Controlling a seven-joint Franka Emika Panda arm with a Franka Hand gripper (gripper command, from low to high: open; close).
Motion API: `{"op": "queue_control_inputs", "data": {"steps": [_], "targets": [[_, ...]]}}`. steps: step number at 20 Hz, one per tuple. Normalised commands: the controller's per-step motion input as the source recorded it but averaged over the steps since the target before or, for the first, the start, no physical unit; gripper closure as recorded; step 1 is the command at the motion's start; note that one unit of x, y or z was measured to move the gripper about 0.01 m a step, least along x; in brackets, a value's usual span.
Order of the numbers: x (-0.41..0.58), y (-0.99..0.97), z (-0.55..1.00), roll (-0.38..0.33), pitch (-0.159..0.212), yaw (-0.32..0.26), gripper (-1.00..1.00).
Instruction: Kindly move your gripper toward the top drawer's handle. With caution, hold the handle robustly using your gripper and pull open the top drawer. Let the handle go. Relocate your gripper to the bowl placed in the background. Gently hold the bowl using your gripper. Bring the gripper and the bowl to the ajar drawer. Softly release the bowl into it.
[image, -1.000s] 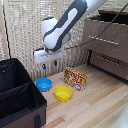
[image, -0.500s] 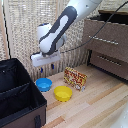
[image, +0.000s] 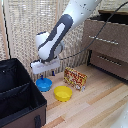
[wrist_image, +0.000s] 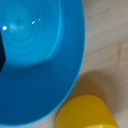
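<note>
The white robot arm (image: 67, 22) is reaching down over the blue bowl (image: 44, 84). The gripper (image: 43, 75) is sitting right above it; it is open and not gripping. The yellow bowl (image: 63, 93) is lying near, at four o'clock from the blue bowl.

My exterior view stands off the arm, raised a little and angled down across the wooden table top. It faces a woven screen, with the dresser (image: 107, 42) at the exterior view's right and a black bin (image: 17, 95) at its left. It is far enough back to take in only the forearm and gripper. My wrist view looks straight down from very close, so the bowl (wrist_image: 42, 62) fills most of it. Both views share this bowl (image: 44, 84), the yellow bowl (image: 63, 93) (wrist_image: 85, 114) beside it, and some table top.
</note>
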Motion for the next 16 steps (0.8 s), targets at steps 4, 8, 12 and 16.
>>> {"op": "queue_control_inputs", "data": {"steps": [4, 8, 12, 16], "targets": [[0.195, -0.03, -0.41, -0.123, 0.039, 0.081, -1.0], [0.0, 0.0, -0.53, -0.085, 0.056, 0.077, -1.0], [0.0, 0.0, -0.13, -0.005, 0.047, 0.012, 1.0], [-0.029, 0.0, 0.0, 0.0, -0.002, 0.0, 1.0]]}}
